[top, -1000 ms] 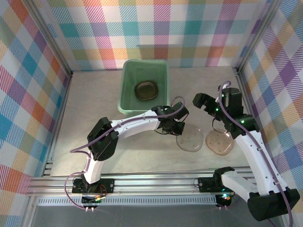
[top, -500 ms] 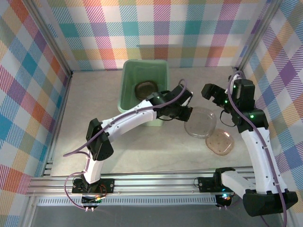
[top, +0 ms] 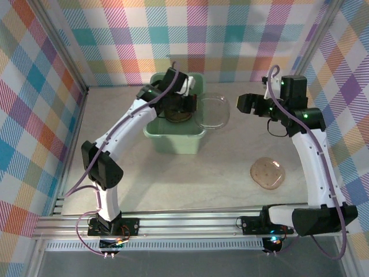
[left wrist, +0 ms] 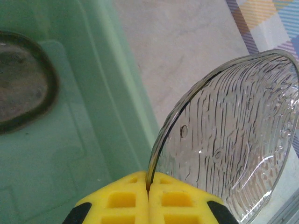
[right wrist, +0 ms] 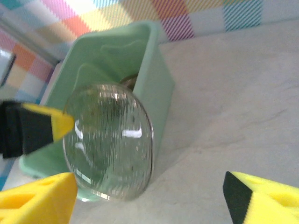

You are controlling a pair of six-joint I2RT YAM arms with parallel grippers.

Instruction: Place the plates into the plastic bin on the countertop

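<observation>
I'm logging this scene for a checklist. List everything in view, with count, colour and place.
plastic bin: one, pale mint green, back middle of the countertop.
stacked plates: dark brownish, on the bin's floor; count cannot be told.
held plate: one, clear smoky, gripped by its edge, reaching out past the bin's right rim.
loose plate: one, brownish translucent, flat on the countertop, front right.
countertop: one, beige marbled.
plaid walls: colourful, on three sides.
left gripper: yellow fingers, shut on the held plate, over the bin.
right gripper: yellow fingers, open, holding nothing, right of the bin.
</observation>
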